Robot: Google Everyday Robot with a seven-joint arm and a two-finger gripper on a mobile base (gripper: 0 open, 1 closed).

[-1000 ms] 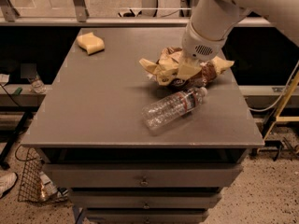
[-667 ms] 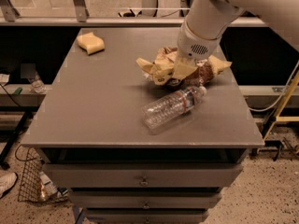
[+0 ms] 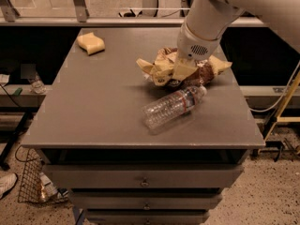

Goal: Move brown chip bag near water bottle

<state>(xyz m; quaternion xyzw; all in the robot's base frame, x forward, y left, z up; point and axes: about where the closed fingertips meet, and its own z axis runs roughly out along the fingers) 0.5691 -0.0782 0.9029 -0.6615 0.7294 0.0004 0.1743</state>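
Note:
The brown chip bag point(image 3: 157, 70) lies crumpled on the grey table point(image 3: 98, 107), right of its middle, with pale tan ends sticking out left and right. My gripper point(image 3: 183, 72) comes down from the upper right onto the middle of the bag and is opening there. The big white wrist hides the bag's top. The water bottle point(image 3: 171, 108) lies on its side just in front of the bag. Its white cap points to the upper right, almost touching the bag.
A yellow wavy sponge piece point(image 3: 91, 42) sits at the table's far left corner. A small clear bottle point(image 3: 36, 83) stands on a lower ledge to the left. A wire basket point(image 3: 29, 186) stands on the floor at the left. Drawers point(image 3: 143, 182) are under the tabletop.
My gripper and the chip bag have shifted slightly to the left together. The water bottle has not moved.

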